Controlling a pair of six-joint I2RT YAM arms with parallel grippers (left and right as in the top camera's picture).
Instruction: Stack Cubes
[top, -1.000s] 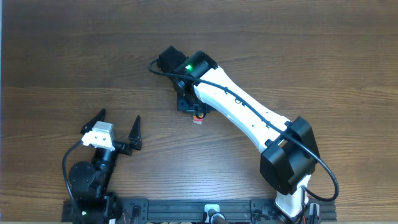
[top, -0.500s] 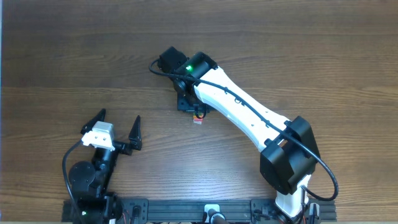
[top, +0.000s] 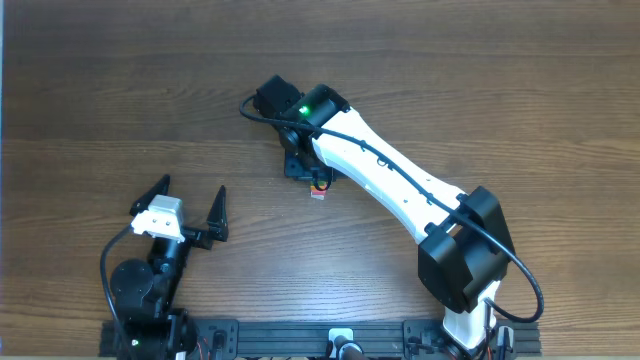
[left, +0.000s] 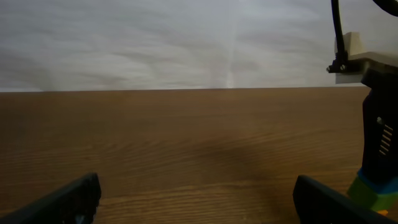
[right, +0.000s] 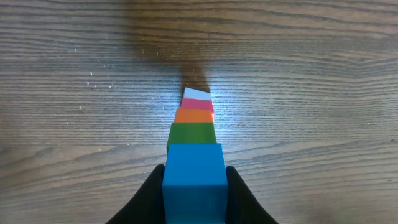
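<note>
A stack of cubes stands mid-table, seen from above in the right wrist view: a blue cube (right: 193, 177) on top, then green (right: 191, 133), orange (right: 194, 115), pink (right: 197, 104) and white (right: 197, 94) at the base. My right gripper (right: 194, 175) is shut on the blue cube, a finger pressed to each side. In the top view the right gripper (top: 300, 162) hangs over the stack, whose foot (top: 319, 191) peeks out beside the arm. My left gripper (top: 190, 205) stands open and empty near the front left, far from the stack.
The wooden table (top: 480, 90) is bare around the stack. In the left wrist view the right arm's gripper (left: 380, 134) and part of the stack (left: 370, 190) stand at the edge, beyond the left gripper (left: 198, 203).
</note>
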